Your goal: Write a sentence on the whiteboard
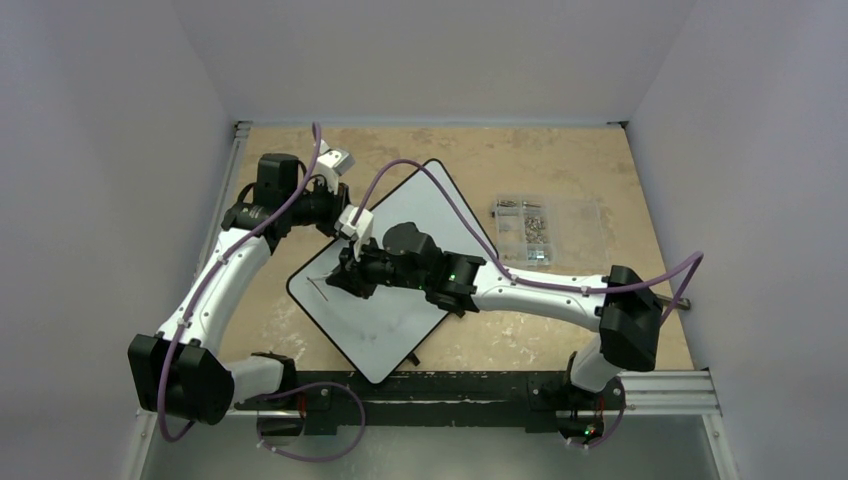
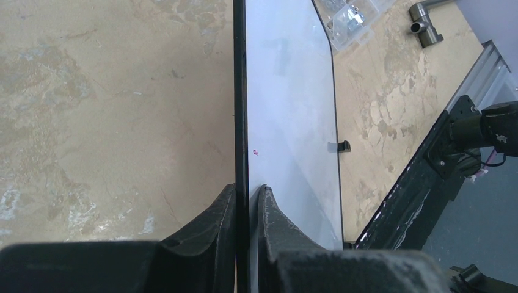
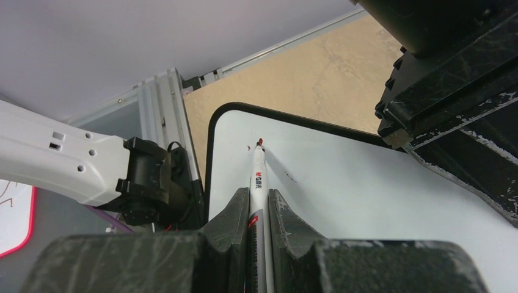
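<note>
Marker [image 3: 257, 177] tip near whiteboard [image 3: 342, 183] corner rim.

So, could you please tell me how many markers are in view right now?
1. The marker is gripped in the right claw, its tip close to the whiteboard near one rounded corner. Another could lie hidden beneath the arms.
</note>
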Motion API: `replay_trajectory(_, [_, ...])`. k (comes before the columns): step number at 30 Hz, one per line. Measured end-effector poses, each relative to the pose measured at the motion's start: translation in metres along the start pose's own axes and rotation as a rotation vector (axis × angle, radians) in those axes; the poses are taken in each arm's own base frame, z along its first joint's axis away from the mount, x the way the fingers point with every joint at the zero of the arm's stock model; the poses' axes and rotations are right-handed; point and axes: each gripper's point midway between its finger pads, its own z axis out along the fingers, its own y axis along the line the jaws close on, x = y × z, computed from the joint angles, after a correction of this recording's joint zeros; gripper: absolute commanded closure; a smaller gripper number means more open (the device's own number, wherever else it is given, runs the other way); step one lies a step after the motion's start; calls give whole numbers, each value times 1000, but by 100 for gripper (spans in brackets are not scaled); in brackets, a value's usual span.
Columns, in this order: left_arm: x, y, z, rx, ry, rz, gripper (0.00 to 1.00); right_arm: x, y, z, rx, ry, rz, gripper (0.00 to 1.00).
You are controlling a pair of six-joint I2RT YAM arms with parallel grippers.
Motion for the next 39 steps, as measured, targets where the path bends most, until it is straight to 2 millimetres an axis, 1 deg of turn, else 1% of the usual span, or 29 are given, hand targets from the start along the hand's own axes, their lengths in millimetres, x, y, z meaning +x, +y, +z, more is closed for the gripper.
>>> replay_trajectory(8, [0, 0, 0, -1, 0, 5, 100, 0, -2, -1, 25, 0, 17, 100])
replay_trajectory(14, [0, 1, 0, -5, 1, 5, 100, 0, -8, -3, 72, -1, 32, 100])
replay_trajectory(19, [0, 1, 0, -4, 1, 5, 100, -3, -18, -11, 134, -7, 39, 100])
replay_trajectory(23, [1, 1, 1, -5, 2, 5, 100, 6, -24, -19, 162, 8, 39, 100])
replay_trajectory(30, [1, 2, 0, -11, 4, 5, 100, 18, -21, -23, 135, 37, 32, 100])
replay_trajectory(39, [1, 2, 0, -9, 3, 5, 100, 33, -6, -24, 41, 91, 15, 100])
